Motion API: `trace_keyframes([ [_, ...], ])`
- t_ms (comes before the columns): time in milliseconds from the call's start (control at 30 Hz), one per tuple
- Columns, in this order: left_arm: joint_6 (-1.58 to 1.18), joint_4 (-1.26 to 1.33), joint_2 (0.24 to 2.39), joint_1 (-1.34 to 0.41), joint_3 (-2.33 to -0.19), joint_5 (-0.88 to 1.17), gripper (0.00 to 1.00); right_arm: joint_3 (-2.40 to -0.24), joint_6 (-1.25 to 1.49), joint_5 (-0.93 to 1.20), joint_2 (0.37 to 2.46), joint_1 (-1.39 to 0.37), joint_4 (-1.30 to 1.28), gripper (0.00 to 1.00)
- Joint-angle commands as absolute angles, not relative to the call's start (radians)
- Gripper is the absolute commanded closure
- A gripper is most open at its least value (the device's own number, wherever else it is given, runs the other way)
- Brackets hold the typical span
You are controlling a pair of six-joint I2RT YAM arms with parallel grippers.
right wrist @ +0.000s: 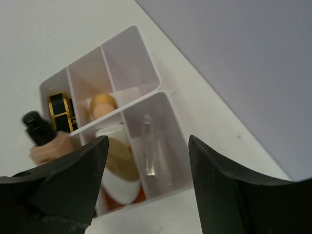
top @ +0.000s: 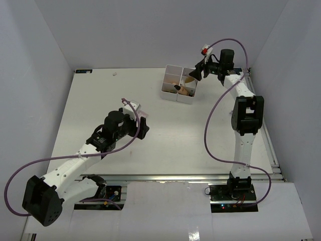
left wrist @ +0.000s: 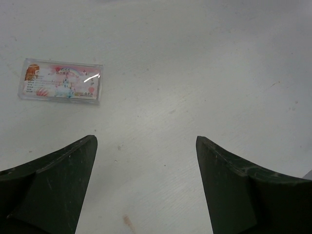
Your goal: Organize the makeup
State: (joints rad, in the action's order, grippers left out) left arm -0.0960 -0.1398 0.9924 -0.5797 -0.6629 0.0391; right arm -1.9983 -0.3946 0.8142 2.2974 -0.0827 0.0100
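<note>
Between the spread, empty fingers of the right gripper (right wrist: 146, 151), the white box (right wrist: 157, 83) is seen, with the tan dark-capped bottle (right wrist: 46, 139) and black-gold lipstick (right wrist: 61, 111) stored inside. Beyond the more widely spread left gripper (left wrist: 146, 141), a pink flat packet (left wrist: 61, 80) is shown lying flat on the table (left wrist: 219, 63).

Glossy clear plastic on the packet (left wrist: 61, 79); matt, faintly scuffed table (left wrist: 204, 63); smooth white plastic box (right wrist: 129, 61); lipstick (right wrist: 61, 111) gleams black-gold.
</note>
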Motion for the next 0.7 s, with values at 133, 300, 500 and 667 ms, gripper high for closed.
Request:
trace_keyframes([
  [133,-0.402,-0.094,1.096,-0.425,-0.687,0.224,0.07,-1.484,-0.345,0.968,1.708,-0.012,-0.099,0.23],
  [300,-0.635,-0.182,1.176,-0.369,-0.759,0.176,0.07,-1.095,-0.415,1.037,1.347,-0.012,-0.248,0.16],
  [500,-0.845,-0.501,1.373,-0.367,-1.018,-0.049,0.06,-0.884,-0.413,1.028,1.201,-0.012,-0.280,0.11],
  [667,-0.946,-0.825,1.656,-0.367,-1.329,-0.183,0.03,-0.851,-0.368,0.986,1.162,0.000,-0.295,0.10],
])
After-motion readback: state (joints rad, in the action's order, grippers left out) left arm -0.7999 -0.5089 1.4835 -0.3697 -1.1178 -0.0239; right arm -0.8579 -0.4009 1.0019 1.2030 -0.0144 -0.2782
